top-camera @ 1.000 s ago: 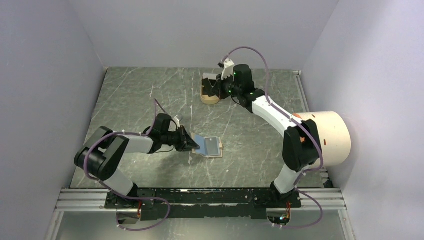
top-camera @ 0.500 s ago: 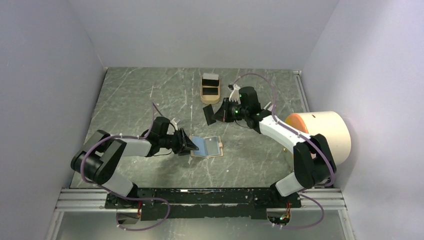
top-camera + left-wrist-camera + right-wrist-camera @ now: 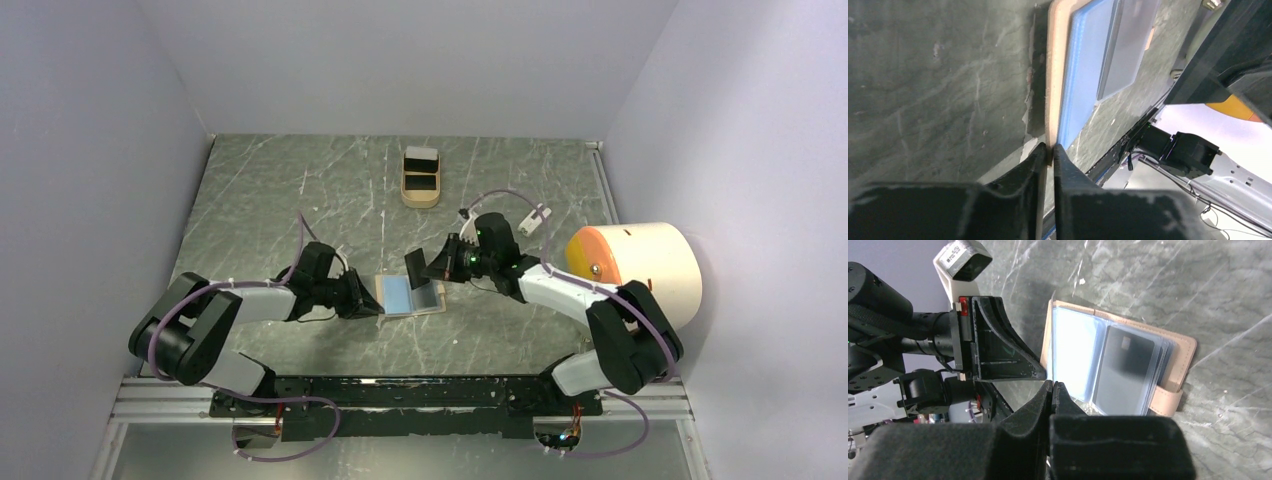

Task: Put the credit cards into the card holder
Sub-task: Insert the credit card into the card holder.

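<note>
The card holder [image 3: 412, 297] lies open at mid-table, tan outside, bluish-silver inside. My left gripper [image 3: 368, 303] is shut on its left cover edge; the left wrist view shows the tan edge [image 3: 1053, 75] pinched at my fingertips [image 3: 1049, 148]. My right gripper [image 3: 428, 268] is shut on a black credit card [image 3: 415, 266], held upright just above the holder's far side. In the right wrist view, my right gripper [image 3: 1053, 386] grips that card edge-on over the open holder [image 3: 1178, 347], where a dark card [image 3: 1125, 367] sits in a clear sleeve. Two more cards, white [image 3: 420, 157] and black [image 3: 420, 184], stay in the tray.
An oblong tan tray [image 3: 404, 188] stands at the back middle. A large cream cylinder with an orange end [image 3: 640, 270] stands at the right, close to my right arm. Grey walls close in the table's left, back and right.
My right arm has carried the black card from the tray at the back down to the open holder. My left gripper has shifted slightly nearer, still holding the holder's edge.
</note>
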Motion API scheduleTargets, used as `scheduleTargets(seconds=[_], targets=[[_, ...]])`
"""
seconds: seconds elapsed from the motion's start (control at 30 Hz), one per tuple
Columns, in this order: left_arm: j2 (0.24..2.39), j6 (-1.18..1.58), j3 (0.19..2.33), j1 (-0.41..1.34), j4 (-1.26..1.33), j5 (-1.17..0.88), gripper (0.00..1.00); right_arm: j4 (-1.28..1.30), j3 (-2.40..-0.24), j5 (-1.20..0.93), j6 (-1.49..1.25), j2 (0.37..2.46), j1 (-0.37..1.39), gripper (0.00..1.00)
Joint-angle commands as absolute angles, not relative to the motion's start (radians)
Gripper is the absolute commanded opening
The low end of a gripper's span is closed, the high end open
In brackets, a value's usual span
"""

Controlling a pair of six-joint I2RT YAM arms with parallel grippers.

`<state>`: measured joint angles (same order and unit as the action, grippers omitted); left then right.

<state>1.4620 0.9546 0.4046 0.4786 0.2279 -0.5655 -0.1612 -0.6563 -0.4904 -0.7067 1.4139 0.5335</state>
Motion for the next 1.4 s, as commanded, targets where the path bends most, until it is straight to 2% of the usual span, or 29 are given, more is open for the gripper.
scheduleTargets(seconds=[0.0,0.5,1.37], targets=[[1.461,0.916,0.395,0.472,0.21,-0.539,0.1,-0.261,-0.611,-0.463,-0.775,1.416,0.553,0.0],[1.493,0.908,0.374,0.472,0.22,-0.517,0.09,-0.398,-0.56,-0.479,-0.79,1.593,0.567,0.0],[1.502,0.913,0.371,0.472,0.226,-0.511,0.09,-0.488,-0.453,-0.472,-0.928,1.598,0.594,0.01]])
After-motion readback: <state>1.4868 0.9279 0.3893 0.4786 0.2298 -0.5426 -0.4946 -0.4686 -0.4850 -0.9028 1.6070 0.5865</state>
